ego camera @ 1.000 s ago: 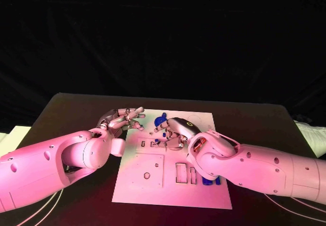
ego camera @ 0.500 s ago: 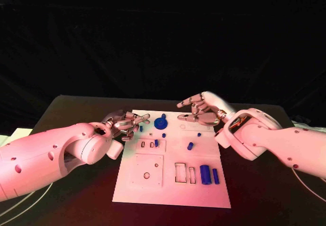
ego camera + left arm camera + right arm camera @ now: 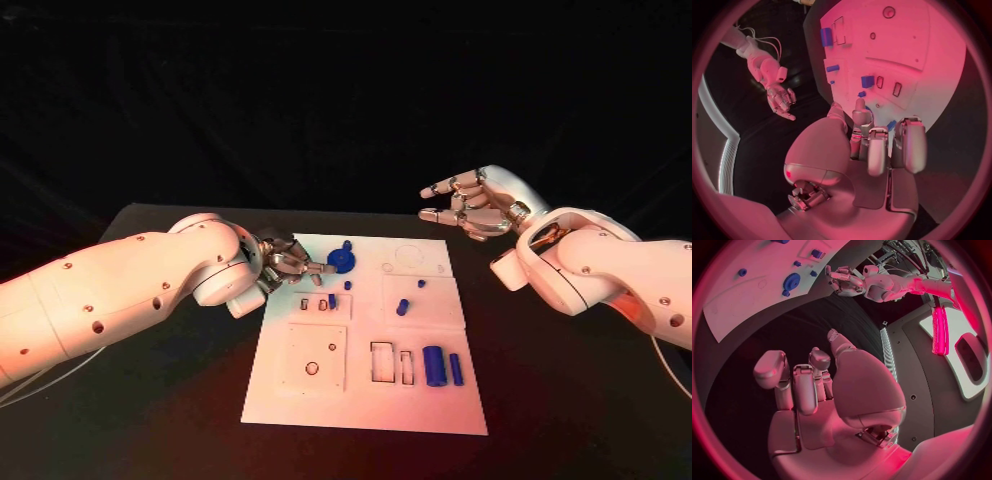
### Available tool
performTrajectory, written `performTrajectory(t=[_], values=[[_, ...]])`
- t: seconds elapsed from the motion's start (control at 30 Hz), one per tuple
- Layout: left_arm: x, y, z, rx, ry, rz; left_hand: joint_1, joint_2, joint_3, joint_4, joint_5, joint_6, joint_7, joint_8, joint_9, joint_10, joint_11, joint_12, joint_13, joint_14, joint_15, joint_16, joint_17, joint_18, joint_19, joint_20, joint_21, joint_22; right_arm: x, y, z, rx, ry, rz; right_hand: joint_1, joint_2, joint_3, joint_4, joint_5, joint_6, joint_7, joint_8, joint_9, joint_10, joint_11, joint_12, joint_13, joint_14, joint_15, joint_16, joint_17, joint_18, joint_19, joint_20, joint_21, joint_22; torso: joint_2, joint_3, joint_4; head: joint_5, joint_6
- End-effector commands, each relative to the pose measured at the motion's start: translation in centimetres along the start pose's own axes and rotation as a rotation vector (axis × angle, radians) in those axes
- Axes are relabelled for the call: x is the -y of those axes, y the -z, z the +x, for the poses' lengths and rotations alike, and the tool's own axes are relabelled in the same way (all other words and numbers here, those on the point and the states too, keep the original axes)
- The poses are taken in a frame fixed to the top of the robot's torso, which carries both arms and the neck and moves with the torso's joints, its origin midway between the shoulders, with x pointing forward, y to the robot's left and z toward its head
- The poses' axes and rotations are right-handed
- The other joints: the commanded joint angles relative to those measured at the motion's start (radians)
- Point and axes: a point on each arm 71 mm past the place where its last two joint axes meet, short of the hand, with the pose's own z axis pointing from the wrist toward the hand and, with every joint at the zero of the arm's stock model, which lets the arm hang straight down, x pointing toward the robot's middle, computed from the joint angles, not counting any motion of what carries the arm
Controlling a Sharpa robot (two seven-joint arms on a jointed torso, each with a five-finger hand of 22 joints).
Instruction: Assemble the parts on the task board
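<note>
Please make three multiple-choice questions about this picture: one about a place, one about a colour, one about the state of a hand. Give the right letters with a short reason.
1. Where is the right hand?
A. over the board's middle
B. off the task board, raised beyond its far right corner
C. on the board's near edge

2. What colour are the parts?
A. green
B. yellow
C. blue

3. What does the right hand hold?
A. nothing
B. a part
C. the board

Answers: 1 B, the head view shows it against the dark background; 2 C, they look blue on the white board; 3 A, its fingers are apart and hold nothing.
</note>
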Motion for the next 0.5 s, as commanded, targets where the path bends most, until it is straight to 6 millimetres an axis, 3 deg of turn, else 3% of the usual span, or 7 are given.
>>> performTrajectory(t=[0.03,0.2,0.5], values=[[-0.3,-0.4,0.2,-0.025,-0.188,-0.131,-0.015,-0.001,-0.017,-0.001,-0.008,0.004,-0.009,0.033,0.03,0.027,-0.005,0.04,0.046,0.106,-0.009,0.002,0.263,-0.02,0.011,-0.004,0.009,0.055,0.4,0.0,0.0,-0.019,-0.021,0.034,-0.012,0.004,-0.008,0.001,0.006,0.004,-0.003,0.004,0.001,-0.007,-0.002,-0.007,-0.006,0.059,0.002,-0.008,0.065,0.011,-0.011,-0.001,-0.008,-0.01,-0.003,0.0,-0.0006,0.003,-0.001],[0.5,-1.2,0.5,-0.03,-0.243,-0.166,-0.025,0.006,-0.056,-0.002,-0.018,-0.018,-0.024,0.113,0.122,0.048,-0.018,0.085,0.102,0.106,-0.022,0.002,0.263,-0.026,0.024,-0.016,0.025,0.083,0.5,0.0,-0.1,-0.021,-0.022,0.04,-0.021,0.006,-0.021,0.008,0.006,0.003,-0.003,0.005,0.002,-0.012,-0.002,-0.016,-0.015,0.058,0.001,-0.013,0.061,0.013,-0.017,-0.001,-0.018,-0.025,0.0,0.0015,-0.0013,0.006,0.0],[1.4,-2.3,1.2,-0.055,-0.29,-0.189,-0.035,0.008,-0.088,-0.001,-0.025,-0.046,-0.03,0.163,0.192,0.056,-0.023,0.102,0.126,0.106,-0.025,0.002,0.263,-0.029,0.031,-0.021,0.033,0.099,0.3,-0.3,0.3,-0.03,-0.025,0.038,-0.024,0.006,-0.026,0.011,0.006,0.003,-0.003,0.005,0.002,-0.013,-0.002,-0.018,-0.018,0.058,0.001,-0.016,0.058,0.014,-0.018,-0.002,-0.022,-0.031,0.002,0.0002,-0.0027,0.01,-0.01]])
